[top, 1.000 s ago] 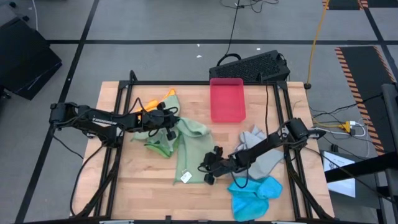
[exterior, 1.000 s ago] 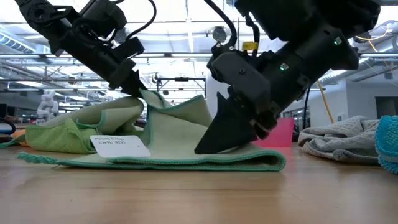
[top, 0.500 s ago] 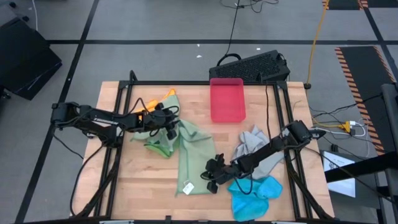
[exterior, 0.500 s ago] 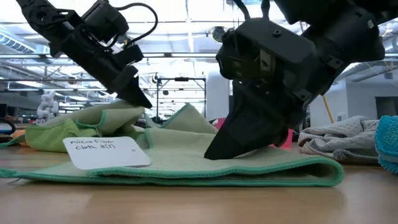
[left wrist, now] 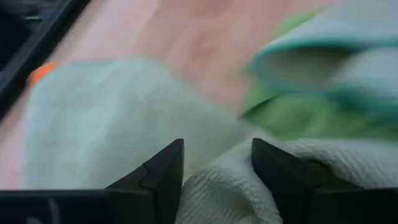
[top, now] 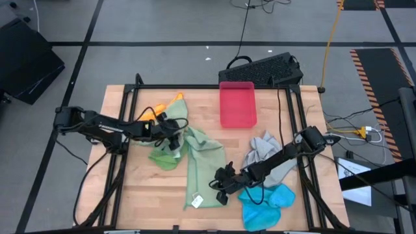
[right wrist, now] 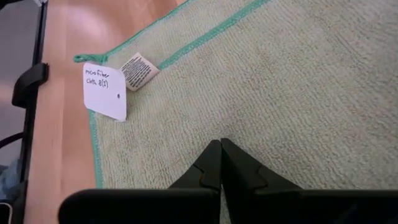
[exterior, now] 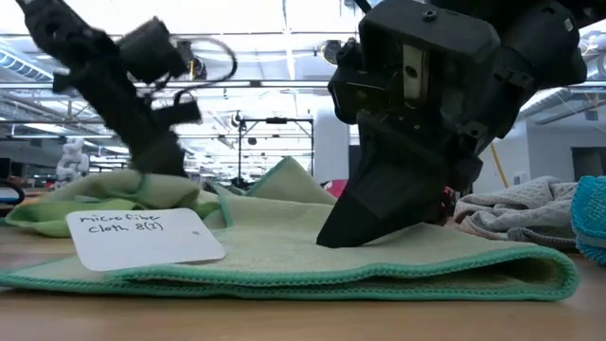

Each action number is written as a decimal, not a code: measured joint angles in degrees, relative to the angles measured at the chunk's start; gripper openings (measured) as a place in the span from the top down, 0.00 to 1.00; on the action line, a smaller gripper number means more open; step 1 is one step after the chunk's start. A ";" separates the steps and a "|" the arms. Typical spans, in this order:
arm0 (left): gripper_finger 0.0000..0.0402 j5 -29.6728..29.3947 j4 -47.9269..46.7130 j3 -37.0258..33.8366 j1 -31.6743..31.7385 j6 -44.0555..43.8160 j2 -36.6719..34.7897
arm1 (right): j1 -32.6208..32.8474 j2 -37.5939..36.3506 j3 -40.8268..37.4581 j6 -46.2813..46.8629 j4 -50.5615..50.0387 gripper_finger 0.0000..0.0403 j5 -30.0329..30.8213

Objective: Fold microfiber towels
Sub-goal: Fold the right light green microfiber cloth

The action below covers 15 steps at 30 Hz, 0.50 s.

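Pale sage green towel [top: 205, 166] edged with darker teal-green stitching, bearing a white tag [right wrist: 104, 92] with dark handwriting. Bright green towel [top: 164, 156]; orange towel [top: 166, 105]; grey towel [top: 268, 156]; bright blue towel [top: 268, 203]. Pink-red tray [top: 237, 104]. Bench [top: 143, 195] of light tan wood. Black case [top: 263, 69]. Both arms dark.

You are looking at bare wood table [top: 146, 195] along the front left; a gripper could pass there. The pale green towel [top: 205, 166] is lying across the middle, with the right gripper [top: 220, 188] sitting on its front end, fingers together. The left gripper [top: 174, 144] is sitting over the bright green towel [top: 162, 158]. The grey towel [top: 263, 148] and blue towel [top: 266, 201] are blocking the right side. The red tray [top: 237, 104] is taking up the far middle.
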 joint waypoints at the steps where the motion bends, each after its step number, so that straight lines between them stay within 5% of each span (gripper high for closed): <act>1: 0.55 -0.77 2.30 -1.30 1.26 0.81 0.79 | -0.02 0.00 0.00 0.44 -0.06 1.00 -0.14; 8: 0.65 -0.78 9.92 -6.99 12.10 2.33 2.16 | 0.28 0.07 0.00 4.08 -0.29 1.00 -0.14; 15: 0.70 7.03 9.73 -5.38 11.30 0.18 -2.58 | 0.33 0.09 -0.07 3.14 3.91 1.00 1.15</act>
